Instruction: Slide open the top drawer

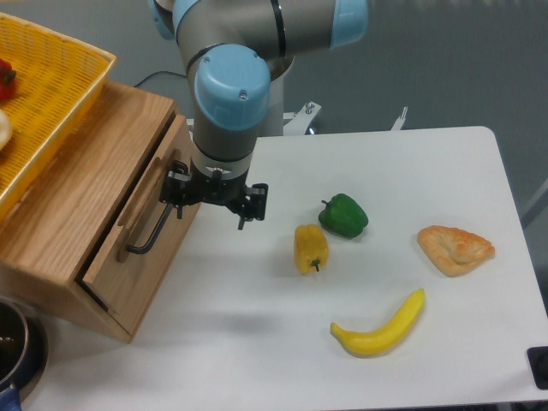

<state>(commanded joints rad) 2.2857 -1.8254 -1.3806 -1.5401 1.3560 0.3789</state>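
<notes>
The top drawer [137,257] is a light-oak front with a raised wooden strip, and a dark gap along its lower left edge shows it standing slightly out of the cabinet body [77,188]. Its long black bar handle [157,223] runs diagonally across the front. My gripper [211,214] hangs just right of the handle's upper end, open, with nothing between its fingers. The left finger [178,195] is close against the upper end of the bar; whether they touch I cannot tell. The right finger [245,205] is over the white table [257,325].
A yellow basket [51,94] holding some produce sits on top of the cabinet. On the table lie a yellow pepper [311,247], a green pepper [344,215], a banana [379,328] and a pastry [455,248]. A metal bowl [13,347] is at the lower left.
</notes>
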